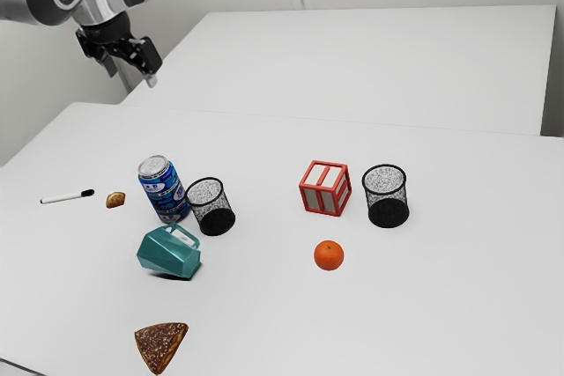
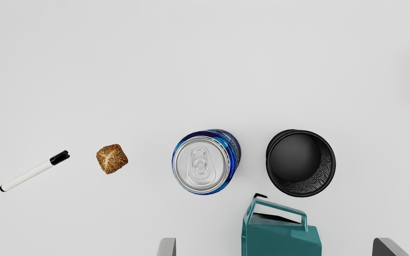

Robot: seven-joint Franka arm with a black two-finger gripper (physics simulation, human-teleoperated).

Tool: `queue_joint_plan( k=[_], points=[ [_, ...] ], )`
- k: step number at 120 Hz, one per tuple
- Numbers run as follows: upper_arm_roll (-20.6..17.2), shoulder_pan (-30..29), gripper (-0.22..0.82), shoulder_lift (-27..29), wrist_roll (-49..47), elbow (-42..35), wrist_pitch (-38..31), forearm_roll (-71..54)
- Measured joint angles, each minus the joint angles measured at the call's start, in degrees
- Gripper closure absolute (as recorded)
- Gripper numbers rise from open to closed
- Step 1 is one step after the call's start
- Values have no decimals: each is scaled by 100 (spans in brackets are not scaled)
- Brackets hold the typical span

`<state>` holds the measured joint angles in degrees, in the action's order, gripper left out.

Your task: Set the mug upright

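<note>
Me: Teal mug lies on its side on the tabletop, handle toward the soda can and mesh cup. Not upright.

Friend: Why doesn't it roll?

Me: Flat facets, I'd guess; it seems to sit on one. (Odd shape for a mug, frankly.)

Friend: And the gripper?

Me: High over the tabletop, well apart from everything. Fingers wide, holding nothing. That spread probably suits a mug body, and the height keeps it clear of the can.

Friend: What's in the way?

Me: The can and the near mesh cup, both upright, a gap between them, both close on the handle side. A wide finger, or the mug swinging up, could knock either. The open side looks kinder.

Friend: Others?

Me: Chocolate-brown wedge well apart; orange, red-framed crate, second mesh cup farther off. Marker and small bread piece past the can. None should hinder.
</note>
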<state>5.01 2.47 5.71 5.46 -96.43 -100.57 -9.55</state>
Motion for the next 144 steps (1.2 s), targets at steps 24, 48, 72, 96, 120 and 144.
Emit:
queue_joint_plan(
  k=[24,48,72,96,120,144],
  points=[
    [0,-10,0,86,-79,-142,-67,-11],
    [15,-74,0,182,-134,-473,-72,332],
    [26,-837,0,224,-154,-1054,499,1349],
    [26,-1689,0,136,72,-1833,866,2052],
    [30,-2217,0,-530,555,-2050,948,2345],
    [58,-2403,0,-1185,1142,-2025,836,2564]
  ],
)
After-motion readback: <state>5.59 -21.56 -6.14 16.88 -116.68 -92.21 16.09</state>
